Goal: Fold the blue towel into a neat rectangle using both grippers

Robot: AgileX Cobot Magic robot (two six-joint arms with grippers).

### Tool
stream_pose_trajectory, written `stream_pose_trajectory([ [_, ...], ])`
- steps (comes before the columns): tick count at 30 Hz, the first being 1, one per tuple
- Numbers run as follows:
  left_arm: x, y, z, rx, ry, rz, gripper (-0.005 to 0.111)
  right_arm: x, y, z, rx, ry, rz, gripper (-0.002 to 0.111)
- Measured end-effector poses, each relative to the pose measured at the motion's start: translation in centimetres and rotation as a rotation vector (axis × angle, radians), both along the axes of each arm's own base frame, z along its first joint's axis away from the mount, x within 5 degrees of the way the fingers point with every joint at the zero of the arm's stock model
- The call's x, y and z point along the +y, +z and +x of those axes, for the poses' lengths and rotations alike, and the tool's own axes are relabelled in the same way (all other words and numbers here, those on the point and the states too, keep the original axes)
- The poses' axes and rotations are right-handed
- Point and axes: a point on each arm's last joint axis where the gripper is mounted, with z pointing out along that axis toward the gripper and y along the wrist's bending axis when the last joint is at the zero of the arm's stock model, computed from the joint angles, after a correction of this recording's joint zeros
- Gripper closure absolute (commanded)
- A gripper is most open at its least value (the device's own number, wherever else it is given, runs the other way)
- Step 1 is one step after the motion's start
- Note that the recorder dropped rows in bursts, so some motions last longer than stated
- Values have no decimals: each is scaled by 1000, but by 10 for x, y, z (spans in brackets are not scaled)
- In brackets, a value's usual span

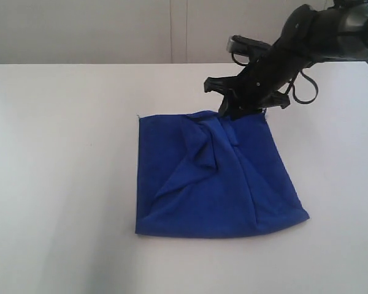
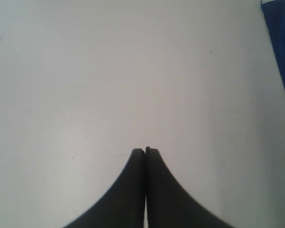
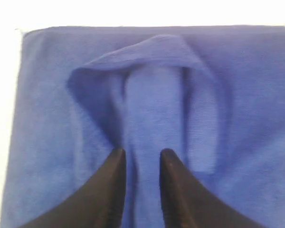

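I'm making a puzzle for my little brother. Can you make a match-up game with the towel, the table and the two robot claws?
Things:
1. blue towel
2. table
3. left gripper
4. right gripper

States:
A. shut, over bare table
B. white
C. wrinkled, lying on the table
D. jaws apart, a towel ridge between them

Pairs: 1-C, 2-B, 3-A, 4-D
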Motion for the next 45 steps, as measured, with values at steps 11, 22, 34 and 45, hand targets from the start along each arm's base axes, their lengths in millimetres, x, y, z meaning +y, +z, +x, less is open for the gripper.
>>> stream_pose_trajectory([
  [11, 0, 0, 0, 0, 0, 0, 107, -14, -52, 9, 97, -23, -91, 83],
  [22, 0, 0, 0, 0, 0, 0, 107, -14, -54, 11, 87, -39, -88, 106],
  [34, 0, 0, 0, 0, 0, 0, 107, -14, -47, 10, 76, -47, -81, 86],
  [45, 0, 0, 0, 0, 0, 0, 107, -14, -61, 11, 105, -48, -86, 108],
])
